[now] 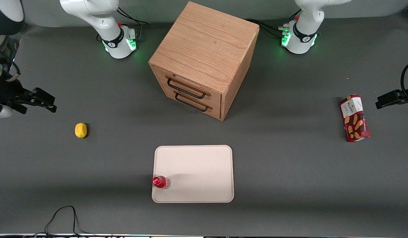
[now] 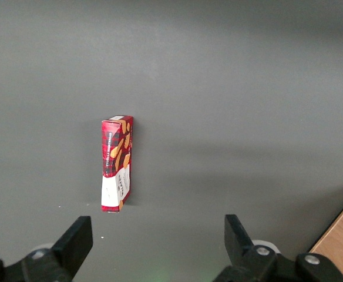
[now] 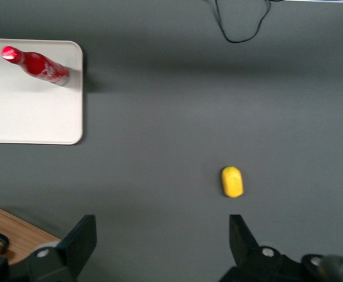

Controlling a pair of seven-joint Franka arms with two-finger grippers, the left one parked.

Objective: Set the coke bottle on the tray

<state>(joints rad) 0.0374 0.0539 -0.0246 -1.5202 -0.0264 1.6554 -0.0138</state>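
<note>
Item: coke bottle (image 1: 161,182), upright on the tray (image 1: 197,165), standing in the corner of the tray nearest the front camera and toward the working arm's end, just inside the low rim; well apart from the claw and nearer the front camera than it. Item: tray, cream-white, flat on the worktop (image 1: 273,172), otherwise bare, in front of the drawer cabinet. Item: lemon-like yellow object (image 1: 80,130), loose on the worktop, near the claw and a little nearer the front camera than it, well apart from the tray. Item: claw (image 1: 45,99), hanging above the worktop at the working arm's end, fingers spread wide apart, holding nothing and touching nothing; the wrist view shows bare worktop and the yellow object between and ahead of the fingers (image 3: 80,244). Item: wooden drawer cabinet (image 1: 204,59), two black handles, farther from the front camera than the tray. Item: red biscuit box (image 1: 354,118), lying toward the parked arm's end. Assessment: the placing appears complete, the bottle resting free on the tray. Handling note: the bottle stands close to the rim, so any remaining withdrawal is best kept high and clear of it, with no sweep toward the tray.
</note>
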